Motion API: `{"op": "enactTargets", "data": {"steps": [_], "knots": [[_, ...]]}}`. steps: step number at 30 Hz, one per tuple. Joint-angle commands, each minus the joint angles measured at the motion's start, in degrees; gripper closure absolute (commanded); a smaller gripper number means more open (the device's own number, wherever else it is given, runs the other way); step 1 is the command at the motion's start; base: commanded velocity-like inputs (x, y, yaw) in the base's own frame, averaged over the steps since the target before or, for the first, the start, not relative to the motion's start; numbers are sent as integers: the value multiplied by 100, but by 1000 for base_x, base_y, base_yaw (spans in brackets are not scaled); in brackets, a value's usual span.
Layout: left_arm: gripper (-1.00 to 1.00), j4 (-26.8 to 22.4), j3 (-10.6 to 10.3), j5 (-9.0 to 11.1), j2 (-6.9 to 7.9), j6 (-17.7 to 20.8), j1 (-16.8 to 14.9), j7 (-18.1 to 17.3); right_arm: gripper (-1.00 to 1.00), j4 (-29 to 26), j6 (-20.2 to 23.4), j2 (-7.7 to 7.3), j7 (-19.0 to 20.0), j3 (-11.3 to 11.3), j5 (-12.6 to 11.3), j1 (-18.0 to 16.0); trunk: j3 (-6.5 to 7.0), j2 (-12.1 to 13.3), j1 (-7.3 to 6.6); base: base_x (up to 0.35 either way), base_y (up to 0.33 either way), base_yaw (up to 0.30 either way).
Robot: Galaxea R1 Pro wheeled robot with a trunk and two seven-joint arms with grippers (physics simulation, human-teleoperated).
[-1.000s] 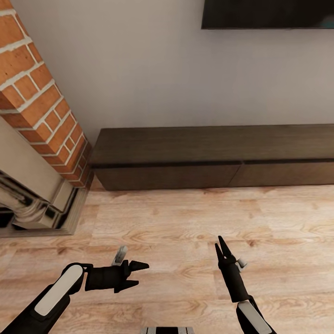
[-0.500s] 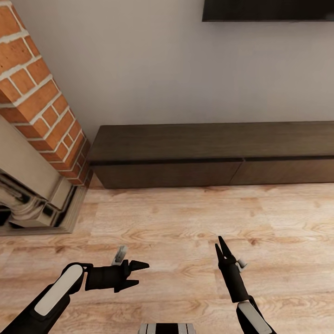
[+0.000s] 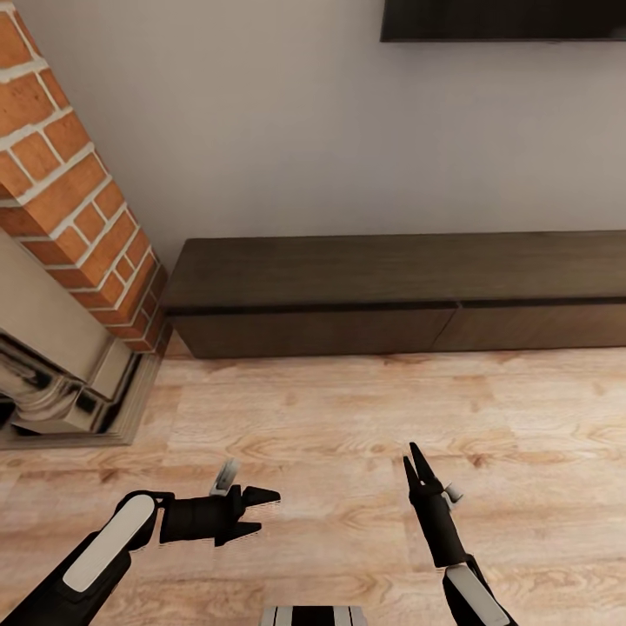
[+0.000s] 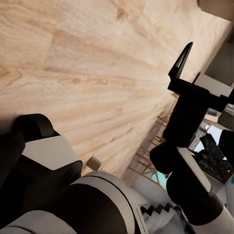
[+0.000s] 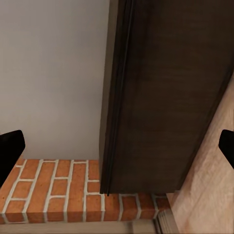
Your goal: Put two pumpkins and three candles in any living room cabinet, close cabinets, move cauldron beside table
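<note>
The cabinet (image 3: 391, 291) is a long, low, dark-brown unit against the white wall, and its plain front panels are flush and closed. In the right wrist view, the cabinet's left end (image 5: 165, 97) appears next to brick. My left gripper (image 3: 261, 513) hovers low over the wooden floor, pointing right, open and empty. My right gripper (image 3: 410, 458) points toward the cabinet from some way off. Its black fingertips (image 5: 9, 151) stand wide apart in the right wrist view, with nothing between them. The left wrist view looks across at my right arm (image 4: 190, 122) over the floor.
A red brick chimney (image 3: 69, 191) with a pale fireplace surround (image 3: 52, 382) rises at the left, just beside the cabinet's end. A dark television (image 3: 504, 22) hangs on the wall above. Light wooden floor (image 3: 348, 409) lies between me and the cabinet.
The whole view has shifted slightly, so the fireplace sits a little further left. Both arms hold the same pose, and the cabinet stays closed.
</note>
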Motion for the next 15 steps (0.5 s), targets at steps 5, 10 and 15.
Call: {"op": "enactTargets", "data": {"steps": [5,10,15], "knots": [[-100,0,-9,-13,5,5,-2,-21,-100,3,-26,-8,14,41,-57,-2,-3,-1,2,311,0,0],[-100,0,-9,-13,1,6,-1,-21,-100,3,-27,-2,14,40,-57,-3,-3,-1,2,319,0,0],[-100,0,-9,-13,-1,5,-3,-21,-100,3,-27,0,14,40,-57,-4,-3,-1,2,299,0,0]]}}
